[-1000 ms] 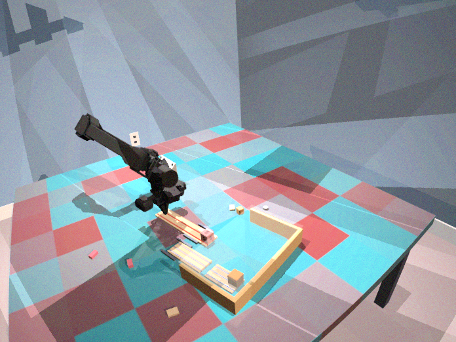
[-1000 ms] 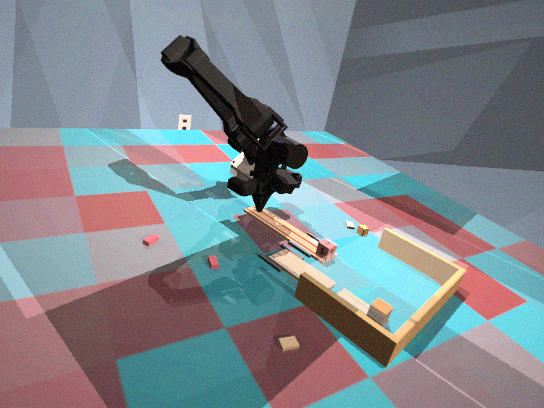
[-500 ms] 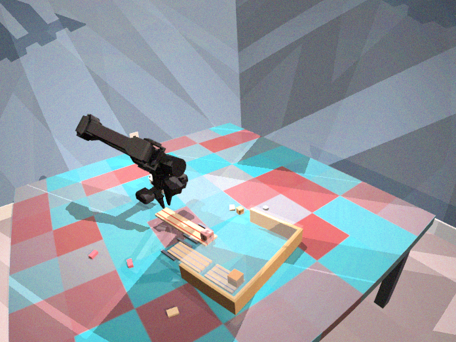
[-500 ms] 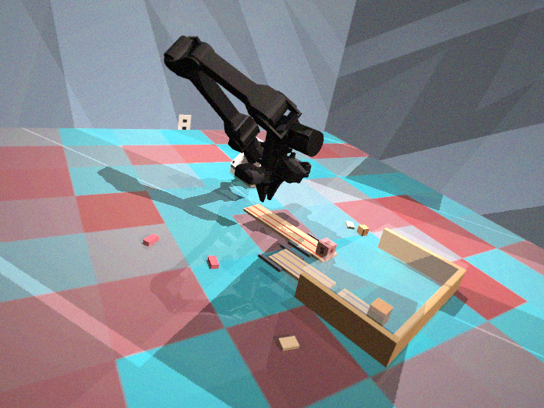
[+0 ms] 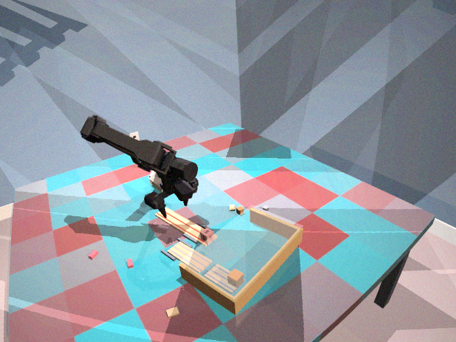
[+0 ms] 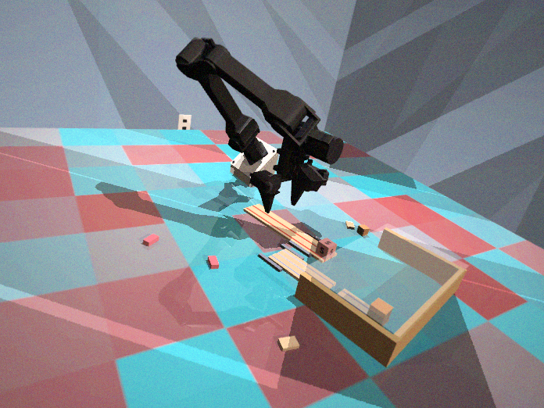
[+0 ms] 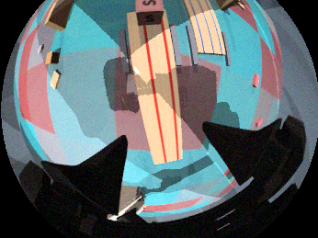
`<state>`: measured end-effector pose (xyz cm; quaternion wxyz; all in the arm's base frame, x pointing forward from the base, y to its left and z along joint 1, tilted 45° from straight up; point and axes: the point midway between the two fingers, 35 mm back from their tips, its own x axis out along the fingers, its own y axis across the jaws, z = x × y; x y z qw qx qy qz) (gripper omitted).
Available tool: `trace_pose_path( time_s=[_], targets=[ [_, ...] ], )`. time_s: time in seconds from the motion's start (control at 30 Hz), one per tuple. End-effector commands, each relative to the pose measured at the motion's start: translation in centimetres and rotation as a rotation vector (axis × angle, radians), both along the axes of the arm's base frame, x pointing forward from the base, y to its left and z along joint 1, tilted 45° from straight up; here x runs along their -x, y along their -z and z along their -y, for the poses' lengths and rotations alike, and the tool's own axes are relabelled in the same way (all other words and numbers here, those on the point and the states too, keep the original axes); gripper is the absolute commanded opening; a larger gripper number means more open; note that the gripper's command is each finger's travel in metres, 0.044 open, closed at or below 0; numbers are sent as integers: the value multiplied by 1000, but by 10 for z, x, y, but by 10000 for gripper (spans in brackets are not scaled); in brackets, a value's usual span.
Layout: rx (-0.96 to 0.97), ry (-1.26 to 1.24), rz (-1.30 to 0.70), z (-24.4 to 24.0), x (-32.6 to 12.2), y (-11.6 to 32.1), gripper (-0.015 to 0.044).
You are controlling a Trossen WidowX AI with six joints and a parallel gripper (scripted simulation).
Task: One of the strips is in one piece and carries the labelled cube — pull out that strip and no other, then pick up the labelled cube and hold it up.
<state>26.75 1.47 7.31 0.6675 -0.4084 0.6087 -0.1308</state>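
A long pale strip with red lines (image 5: pixel 181 224) (image 6: pixel 281 228) (image 7: pixel 161 97) lies in one piece between dark guide rails. The reddish cube marked S (image 5: pixel 206 234) (image 6: pixel 326 248) (image 7: pixel 149 5) sits on its far end. My gripper (image 5: pixel 175 209) (image 6: pixel 281 208) (image 7: pixel 166 132) is open and empty above the strip's near end, fingertips to either side of it in the wrist view. The strip with blue lines is in two pieces with a gap: a near piece (image 5: pixel 190 256) (image 7: pixel 204 24) and a far piece (image 5: pixel 219 275) (image 6: pixel 354 299). A plain orange cube (image 5: pixel 235 277) (image 6: pixel 380 310) stands on the far piece.
Low wooden walls (image 5: pixel 270 267) (image 6: pixel 431 308) (image 7: pixel 57 10) enclose the far side on three sides. Two red blocks (image 5: pixel 93 254) (image 5: pixel 130 263) and a tan block (image 5: pixel 172 312) (image 6: pixel 288 343) lie outside. A cream block (image 5: pixel 232 207) and a brown block (image 5: pixel 240 210) lie beyond the red-lined strip.
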Motion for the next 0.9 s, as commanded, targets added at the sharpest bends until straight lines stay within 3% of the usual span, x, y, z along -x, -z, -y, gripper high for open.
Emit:
trace_pose_path(
  time_s=[0.0, 0.87],
  targets=[
    [-10, 3, 12, -7, -13, -1, 440],
    [-12, 3, 16, -51, -96, -1, 440]
  ],
)
